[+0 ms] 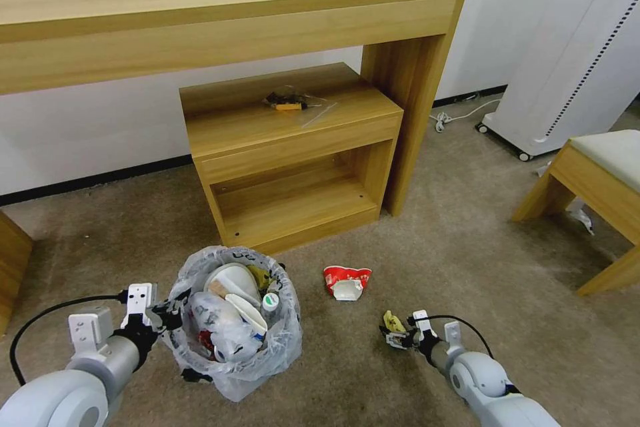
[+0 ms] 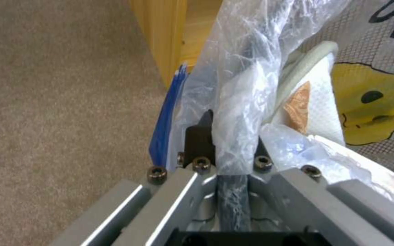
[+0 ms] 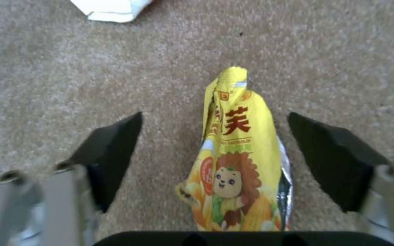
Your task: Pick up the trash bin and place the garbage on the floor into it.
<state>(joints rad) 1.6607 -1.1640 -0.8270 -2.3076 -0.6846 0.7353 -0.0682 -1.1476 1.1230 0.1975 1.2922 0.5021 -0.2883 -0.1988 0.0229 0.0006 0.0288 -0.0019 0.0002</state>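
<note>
Yellow wrapper (image 3: 238,160) lies on the carpet (image 1: 467,267) between the right gripper's (image 3: 215,153) wide-spread fingers, untouched. Left gripper (image 2: 226,143) is clamped on the bin's (image 1: 233,320) bagged rim, bin packed with litter. Red wrapper (image 1: 347,280) sits nearby.

Arms are rounded light-grey shells with white bracket blocks near the wrists, a thin black cable looping off each. Each claw has black wedge fingers (image 3: 110,153) on silver links with dark hex screws.
</note>
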